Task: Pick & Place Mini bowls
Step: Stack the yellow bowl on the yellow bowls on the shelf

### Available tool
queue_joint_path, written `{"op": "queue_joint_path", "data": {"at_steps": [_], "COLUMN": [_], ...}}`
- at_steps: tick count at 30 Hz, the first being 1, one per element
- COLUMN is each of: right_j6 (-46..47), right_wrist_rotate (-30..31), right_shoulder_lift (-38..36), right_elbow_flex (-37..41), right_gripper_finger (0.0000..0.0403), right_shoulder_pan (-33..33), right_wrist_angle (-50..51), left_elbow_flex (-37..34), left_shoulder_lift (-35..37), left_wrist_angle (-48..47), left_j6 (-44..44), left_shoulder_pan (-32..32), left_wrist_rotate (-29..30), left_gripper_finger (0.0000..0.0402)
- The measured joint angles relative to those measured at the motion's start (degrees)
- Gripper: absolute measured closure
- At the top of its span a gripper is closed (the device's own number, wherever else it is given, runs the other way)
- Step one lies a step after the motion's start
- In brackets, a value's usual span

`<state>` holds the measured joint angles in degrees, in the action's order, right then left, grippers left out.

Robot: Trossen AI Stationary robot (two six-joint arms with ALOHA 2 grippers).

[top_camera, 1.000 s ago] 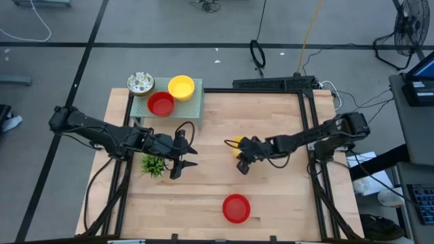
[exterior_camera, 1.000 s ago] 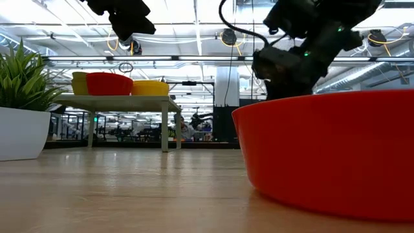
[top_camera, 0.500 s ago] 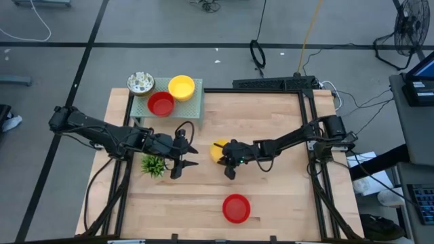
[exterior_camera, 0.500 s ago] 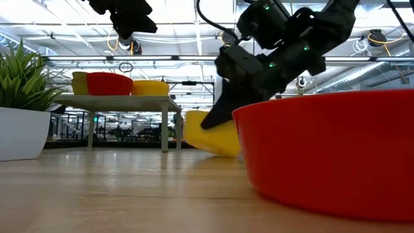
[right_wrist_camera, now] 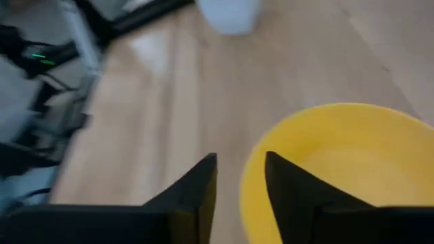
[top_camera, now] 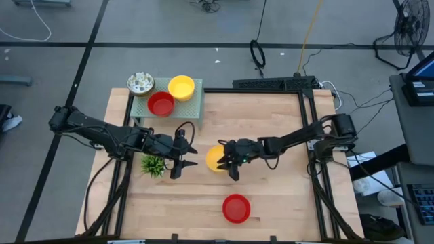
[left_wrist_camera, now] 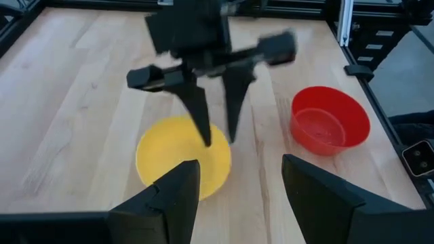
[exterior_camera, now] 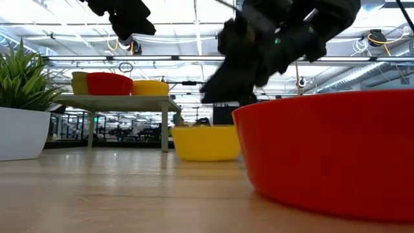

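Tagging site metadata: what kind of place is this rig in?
Probably a robotics lab or industrial workshop: a wooden table on a bare concrete floor with loose cables, a standing fan, and open ceiling strip lights.

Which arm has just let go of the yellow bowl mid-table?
The right. Its gripper is opening above the yellow bowl, fingers clear of the rim, and the bowl sits flat on the table. The left gripper hovers open beside the plant, touching nothing.

No legible writing in any view.
The bowls, arms, wooden table and background room carry no text, label, brand, number or sign that can be read.
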<state>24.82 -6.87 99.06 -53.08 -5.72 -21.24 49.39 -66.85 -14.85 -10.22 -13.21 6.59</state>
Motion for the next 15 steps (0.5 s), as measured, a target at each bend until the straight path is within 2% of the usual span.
{"op": "queue_joint_path", "data": {"at_steps": [7, 15], "right_j6": [1.6, -0.5], "right_wrist_rotate": [-8.6, -14.4], "right_shoulder_lift": [-7.4, -18.8], "right_elbow_flex": [0.0, 0.0], "right_gripper_finger": [0.0242, 0.0232], "right_shoulder_pan": [-0.4, -2.2], "right_wrist_angle": [-0.3, 1.0], "left_elbow_flex": [-1.6, -6.7], "left_shoulder_lift": [-1.0, -6.0], "left_wrist_angle": [2.4, 13.6], "left_j6": [5.2, 12.1], "left_shoulder_pan": [0.0, 0.0], "left_wrist_rotate": [0.0, 0.0], "left_gripper_finger": [0.0188, 0.0188]}}
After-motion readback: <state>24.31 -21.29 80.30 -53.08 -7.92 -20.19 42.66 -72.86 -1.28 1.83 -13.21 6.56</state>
